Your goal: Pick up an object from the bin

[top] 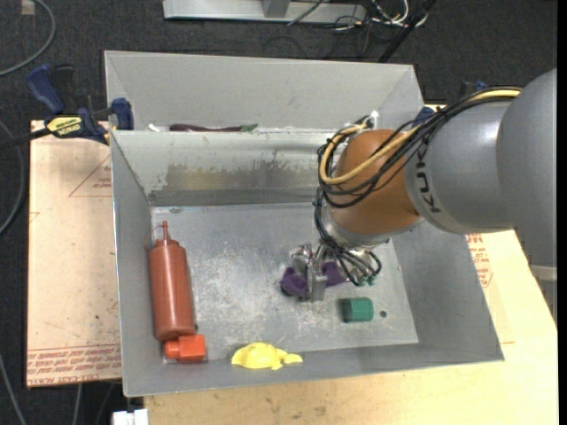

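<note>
Down at the purple lumpy thing (291, 282), mid-floor of the bin (133, 237), slightly right of centre. Right on top of it with the gripper (312, 282), purple on either side of the metal; clenched or released, cannot tell from here. Looks like the grasp step, lift not yet begun. Just to the lower right, apart from the purple, a small green block (357, 310). Further out, a yellow scrap (264, 356) by the near wall, a red-brown bottle (170, 290) along the left, an orange piece (185, 349) at its foot. Next: calls for a firm close on the purple, then a straight rise clear of the green block.
</note>
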### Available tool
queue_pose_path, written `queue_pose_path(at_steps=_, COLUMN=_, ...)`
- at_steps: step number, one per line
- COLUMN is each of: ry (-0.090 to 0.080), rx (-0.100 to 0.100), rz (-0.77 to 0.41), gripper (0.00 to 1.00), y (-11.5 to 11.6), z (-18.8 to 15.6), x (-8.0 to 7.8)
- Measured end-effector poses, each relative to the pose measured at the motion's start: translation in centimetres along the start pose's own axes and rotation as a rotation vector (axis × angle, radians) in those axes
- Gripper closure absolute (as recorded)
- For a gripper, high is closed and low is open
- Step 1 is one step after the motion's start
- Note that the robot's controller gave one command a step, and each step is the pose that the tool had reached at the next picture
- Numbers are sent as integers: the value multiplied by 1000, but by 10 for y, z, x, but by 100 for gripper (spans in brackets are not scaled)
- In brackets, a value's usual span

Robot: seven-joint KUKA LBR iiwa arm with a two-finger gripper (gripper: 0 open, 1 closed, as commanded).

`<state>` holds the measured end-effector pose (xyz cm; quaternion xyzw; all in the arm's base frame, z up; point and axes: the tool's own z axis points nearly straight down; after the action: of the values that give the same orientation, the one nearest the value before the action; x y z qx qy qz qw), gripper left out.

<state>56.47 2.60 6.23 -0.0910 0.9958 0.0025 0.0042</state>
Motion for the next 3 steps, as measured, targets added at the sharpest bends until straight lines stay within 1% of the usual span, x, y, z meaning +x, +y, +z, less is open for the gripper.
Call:
queue_pose_path(at_steps=1, ry=2, rx=0, rz=0, gripper=100, y=0, z=-4, x=1)
queue_pose_path(at_steps=2, ry=11, rx=-1, rz=0, gripper=100, y=0, z=-24, x=4)
queue_pose_path(at_steps=3, ry=7, rx=0, rz=0, gripper=100, y=0, z=-46, x=3)
